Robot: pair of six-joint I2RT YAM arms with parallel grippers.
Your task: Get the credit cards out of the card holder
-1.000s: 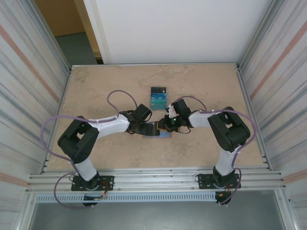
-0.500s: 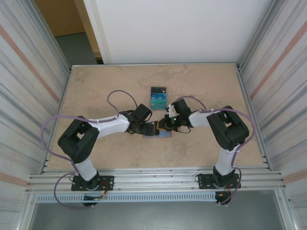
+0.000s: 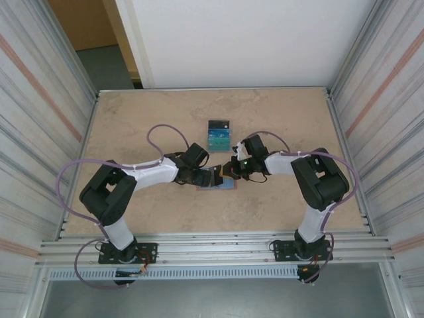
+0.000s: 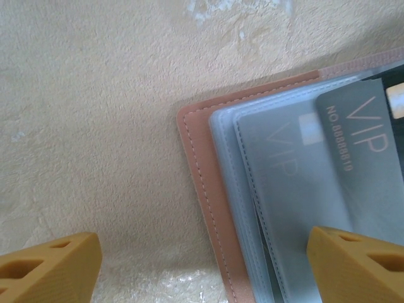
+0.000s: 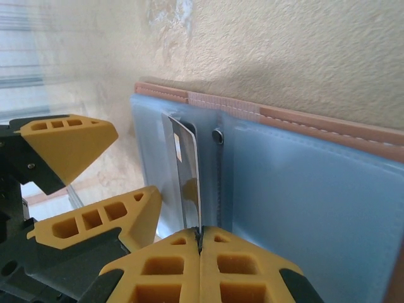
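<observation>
Plastic this thin I judge stiff but slick: my right gripper clamps the credit card by its free edge, left gripper spread wide astride the soft card holder.

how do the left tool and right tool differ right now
The left tool stands wide open; the right tool is shut. The left tool holds nothing, straddling the card holder edge; the right tool pinches a grey card by its edge. Both have yellow fingers and meet at the card holder.

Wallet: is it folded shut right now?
No, the card holder lies open, pale blue pockets showing, a credit card poking out.
</observation>
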